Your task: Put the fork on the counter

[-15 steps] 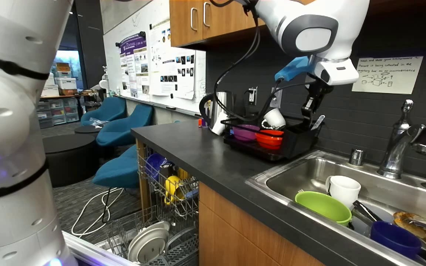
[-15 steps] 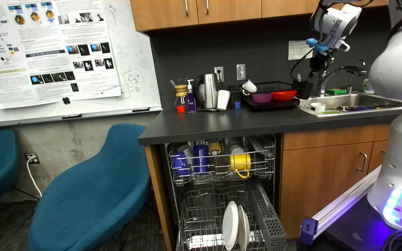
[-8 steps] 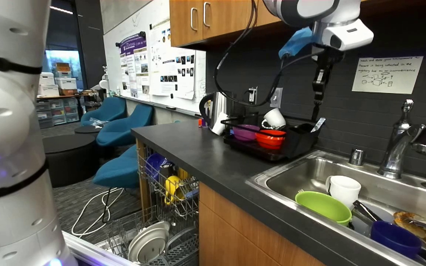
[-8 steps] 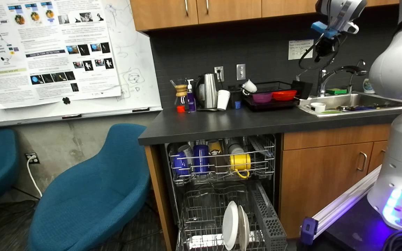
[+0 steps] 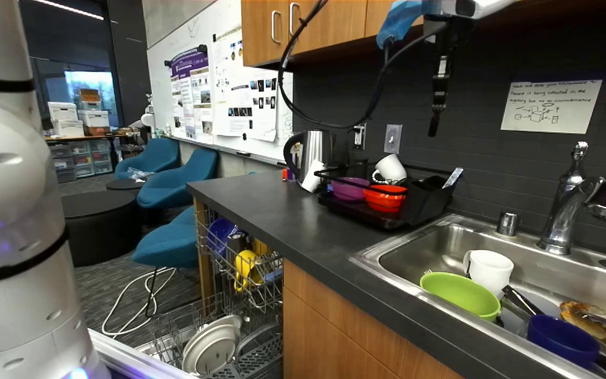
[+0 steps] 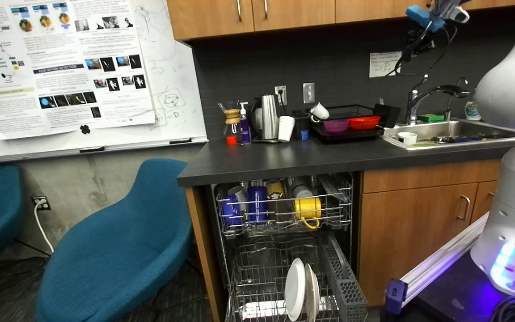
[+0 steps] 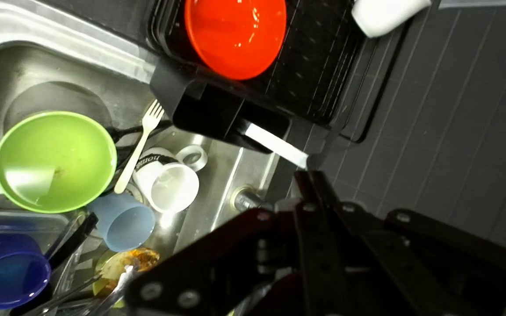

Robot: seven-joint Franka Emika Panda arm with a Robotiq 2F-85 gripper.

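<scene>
Two fingertips (image 7: 319,181) of the gripper (image 7: 310,174) stand together, touching only each other, in mid-air higher than the black dish rack (image 5: 355,213). The pale fork (image 7: 136,151) lies in the steel sink (image 7: 77,44) between the green bowl (image 7: 55,162) and the white mug (image 7: 165,180); the charcoal counter (image 5: 282,210) borders the sink.

The sink (image 7: 59,35) is steel-grey, the counter (image 5: 303,226) beside it charcoal. In the sink: a cream fork (image 7: 138,151), lime-green bowl (image 7: 57,160) and white mug (image 7: 161,181) with a black lettered band (image 7: 147,159); alongside, a black dish rack (image 7: 310,74), orange-red bowl (image 7: 240,37) and purple bowl (image 5: 348,193).
</scene>
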